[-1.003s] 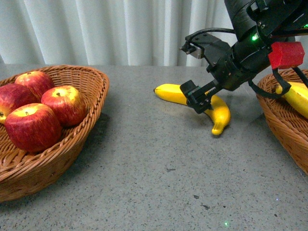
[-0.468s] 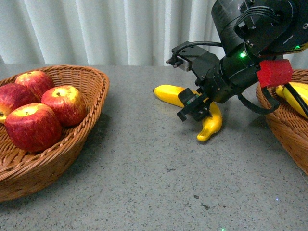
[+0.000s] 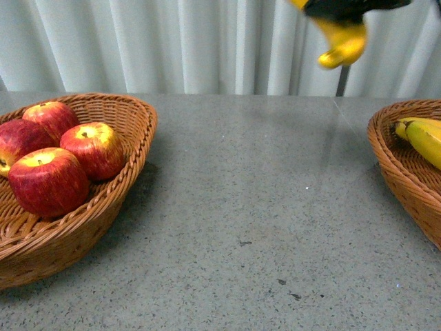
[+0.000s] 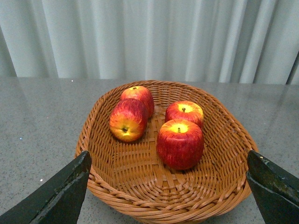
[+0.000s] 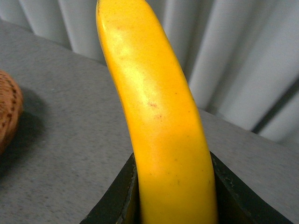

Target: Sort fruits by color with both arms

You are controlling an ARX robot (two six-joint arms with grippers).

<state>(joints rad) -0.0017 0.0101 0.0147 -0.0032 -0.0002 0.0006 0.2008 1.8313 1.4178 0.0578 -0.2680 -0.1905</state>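
Note:
Several red apples point(image 3: 48, 181) lie in a wicker basket point(image 3: 131, 148) on the left of the grey table. In the left wrist view my left gripper point(image 4: 168, 193) hangs open over the near rim of that basket point(image 4: 140, 205), its fingers point(image 4: 58, 196) wide apart and holding nothing. High at the back right my right gripper point(image 3: 344, 7), mostly cut off by the frame's top edge, is shut on a yellow banana point(image 3: 340, 43). The right wrist view shows this banana point(image 5: 156, 116) clamped between the jaws of the right gripper point(image 5: 175, 196). Another banana point(image 3: 424, 138) lies in the right basket point(image 3: 389, 162).
White curtains hang behind the table. Grey tabletop point(image 3: 262, 207) stretches between the two baskets. In the right wrist view a bit of wicker rim point(image 5: 8, 116) shows at one edge.
My right gripper has lifted the banana off the table's middle and up to the top of the front view. The arm has mostly left the frame. Apples and baskets have not moved.

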